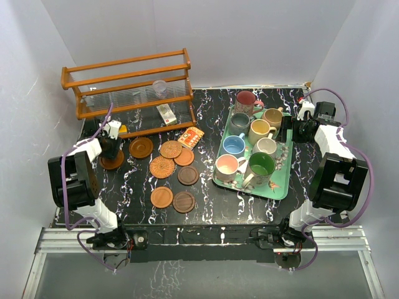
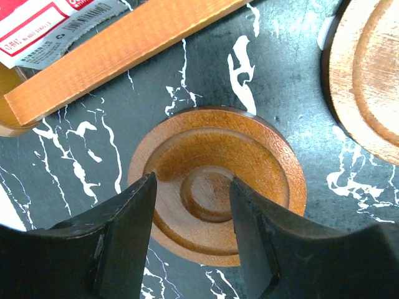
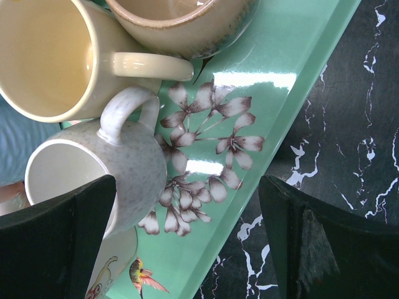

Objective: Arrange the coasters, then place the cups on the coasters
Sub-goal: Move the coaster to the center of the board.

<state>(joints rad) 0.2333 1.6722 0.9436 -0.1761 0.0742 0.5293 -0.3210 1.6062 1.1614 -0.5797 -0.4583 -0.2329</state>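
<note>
Several round wooden coasters lie on the black marble table, among them one (image 1: pixel 141 147) beside the rack and one (image 1: pixel 162 167) with a woven pattern. My left gripper (image 1: pixel 111 147) hangs over the leftmost coaster (image 1: pixel 113 162). In the left wrist view its gripper (image 2: pixel 192 190) stands half open, its fingers straddling that coaster (image 2: pixel 215 180) around the sunken centre, holding nothing. Several cups stand on the green tray (image 1: pixel 282 187), among them maroon (image 1: pixel 246 101), blue (image 1: pixel 234 145) and green (image 1: pixel 260 165). My right gripper (image 1: pixel 295 131) is wide open over the tray's rim (image 3: pixel 280 68), next to the off-white cup (image 3: pixel 93 168).
A wooden rack (image 1: pixel 128 87) stands at the back left with a clear plastic cup (image 1: pixel 160 87) on it. Its rail (image 2: pixel 124 43) and a packet (image 2: pixel 43 25) lie just beyond the left fingers. A small orange card (image 1: pixel 191 136) lies near the coasters. White walls close in on three sides.
</note>
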